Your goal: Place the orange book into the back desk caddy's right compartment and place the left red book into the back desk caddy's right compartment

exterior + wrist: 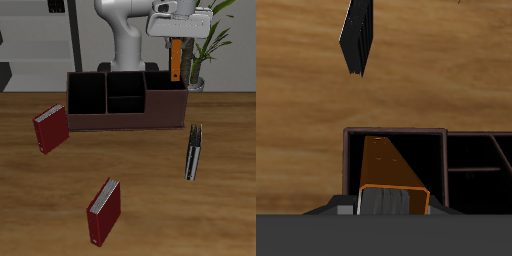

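Observation:
My gripper (177,42) is shut on the top of the orange book (176,62), which hangs upright over the back desk caddy (130,120). The book's lower end is at about rim height above the right compartment (165,100), the wide end section. In the wrist view the orange book (393,165) points down from the gripper (393,200) into that black-lined compartment (426,160). One red book (104,212) stands on the table near the front edge, well away from the gripper.
A second red book (50,128) stands beside the caddy's other end. A thin black-and-grey book (194,152) (359,35) stands in front of the caddy's end under the gripper. A potted plant (205,50) is behind the caddy.

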